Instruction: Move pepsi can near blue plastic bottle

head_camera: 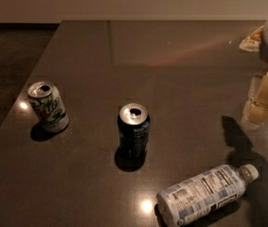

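- The pepsi can [133, 129] stands upright near the middle of the tabletop [171, 56], opened top up, touching nothing.
- The bottle [203, 196] lies on its side to the right of the pepsi can and nearer the camera, its cap pointing away to the right. Bare tabletop separates the two, so the task is not yet done.
- The white can [48, 107] stands upright well to the left of the pepsi can and has no part in this.
- The pincer [265, 98] is far to the right of the pepsi can, at the picture's edge and partly cut off. It is fully open. It has hold of nothing that I can see, and the pepsi can stands free of it.
- Step in hand, as I judge it: the approach, before any grasp.
- The next move calls for bringing the pincer leftward to the pepsi can and closing squarely on its body. The can should then be carried upright and set down just beside the bottle without a nudge, since a bottle lying on its side may roll.
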`<state>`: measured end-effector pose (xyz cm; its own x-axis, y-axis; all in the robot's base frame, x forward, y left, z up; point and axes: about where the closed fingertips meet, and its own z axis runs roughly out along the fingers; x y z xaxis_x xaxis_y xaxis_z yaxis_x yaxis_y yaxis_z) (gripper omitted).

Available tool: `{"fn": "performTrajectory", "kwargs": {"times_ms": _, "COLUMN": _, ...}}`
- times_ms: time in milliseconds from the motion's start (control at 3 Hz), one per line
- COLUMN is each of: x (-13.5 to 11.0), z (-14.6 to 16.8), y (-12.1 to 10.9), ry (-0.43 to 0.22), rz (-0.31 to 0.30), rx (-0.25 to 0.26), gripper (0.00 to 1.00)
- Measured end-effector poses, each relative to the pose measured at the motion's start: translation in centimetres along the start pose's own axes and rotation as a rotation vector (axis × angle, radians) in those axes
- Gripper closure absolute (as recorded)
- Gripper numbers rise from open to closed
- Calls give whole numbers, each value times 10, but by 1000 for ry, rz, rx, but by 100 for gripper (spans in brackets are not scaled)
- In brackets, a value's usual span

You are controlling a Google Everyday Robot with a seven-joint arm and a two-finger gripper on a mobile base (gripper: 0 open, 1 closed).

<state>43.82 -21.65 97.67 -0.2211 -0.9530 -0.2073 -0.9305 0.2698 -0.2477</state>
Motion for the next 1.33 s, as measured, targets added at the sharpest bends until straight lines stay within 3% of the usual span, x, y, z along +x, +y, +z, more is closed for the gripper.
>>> {"fn": "performTrajectory", "kwargs": {"times_ms": 333, "x": 0, "z": 0, "y": 0, "ry": 0, "rz": 0, "rx": 0, "gripper": 0}}
{"fn": "performTrajectory", "kwargs": {"times_ms": 667, "x": -18, "z": 0, "y": 5, "ry": -41, "rz": -31, "rx": -9, "gripper": 0}}
{"fn": "performTrajectory", "kwargs": {"times_ms": 1333, "x": -78, "z": 24, "y": 44, "ry": -178, "rz": -145, "rx": -75, "gripper": 0}}
